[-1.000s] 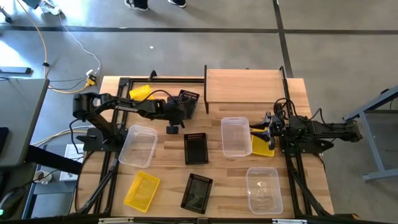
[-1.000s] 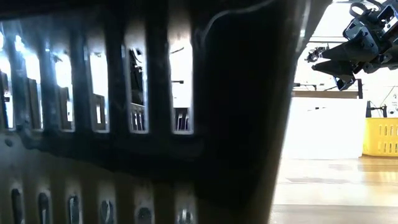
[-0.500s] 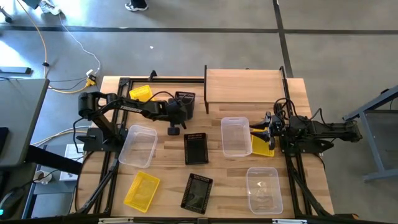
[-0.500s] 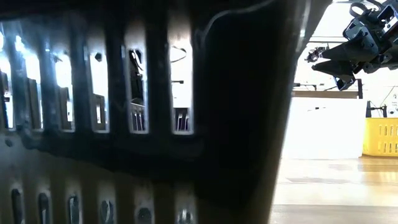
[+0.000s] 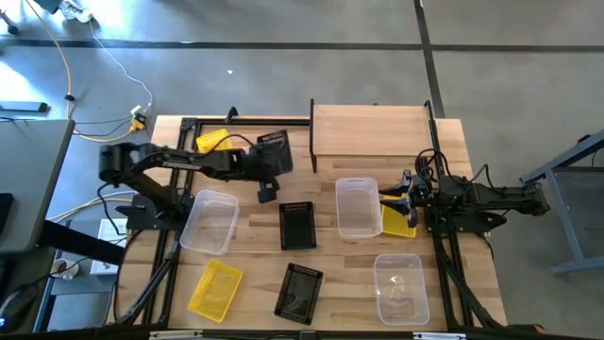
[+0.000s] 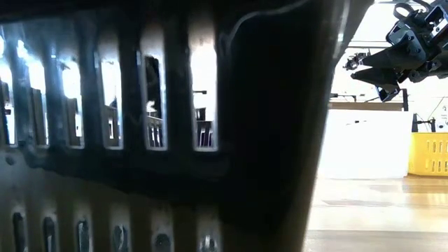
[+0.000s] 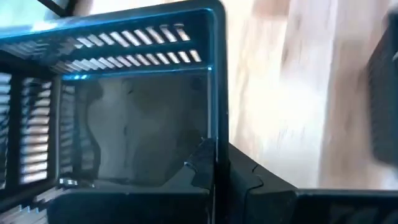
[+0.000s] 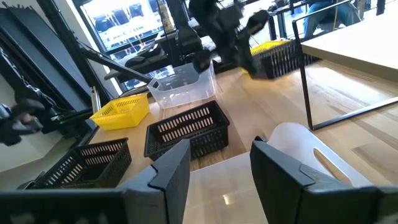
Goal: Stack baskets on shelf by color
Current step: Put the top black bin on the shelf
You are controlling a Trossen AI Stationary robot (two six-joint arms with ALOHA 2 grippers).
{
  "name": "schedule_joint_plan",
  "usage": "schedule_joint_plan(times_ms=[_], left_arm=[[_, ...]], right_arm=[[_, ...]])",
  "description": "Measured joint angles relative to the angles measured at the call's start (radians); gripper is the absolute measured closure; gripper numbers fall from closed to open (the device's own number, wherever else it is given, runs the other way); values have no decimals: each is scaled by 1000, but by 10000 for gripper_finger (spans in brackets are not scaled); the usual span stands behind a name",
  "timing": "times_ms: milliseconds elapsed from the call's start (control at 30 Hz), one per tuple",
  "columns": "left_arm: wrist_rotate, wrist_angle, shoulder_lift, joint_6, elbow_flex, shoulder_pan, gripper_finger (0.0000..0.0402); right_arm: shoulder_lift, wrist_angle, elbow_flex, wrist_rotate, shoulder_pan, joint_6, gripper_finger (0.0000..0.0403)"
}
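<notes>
Low in the high view lie a yellow mesh basket, a black mesh basket and a clear tub; above them sit another clear tub, a black basket and a third clear tub touching a yellow basket, over which the right gripper hovers with jaws apart. Toward the upper left the left gripper is clenched on the rim of a slotted black basket, beside a yellow basket and left of the bare light-wood shelf. A second ago those jaws stood apart; the held basket now sits slightly higher in the frame.
</notes>
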Motion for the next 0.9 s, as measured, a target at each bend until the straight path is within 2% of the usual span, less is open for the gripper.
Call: schedule_joint_plan(times_ms=[233, 400, 533, 700, 900], left_arm=[[-46, 57, -207, -95, 0, -1, 401], [-75, 251, -336, -97, 0, 2, 401], [-60, 410, -403, -23, 2, 3, 401], [-43, 481, -425, 12, 98, 3, 401], [-86, 345, -349, 101, 297, 3, 401]], right_arm=[[0, 0, 0, 0, 0, 0, 250], [0, 0, 0, 0, 0, 0, 249], [0, 0, 0, 0, 0, 0, 250], [0, 0, 0, 0, 0, 0, 250], [0, 0, 0, 0, 0, -3, 249]])
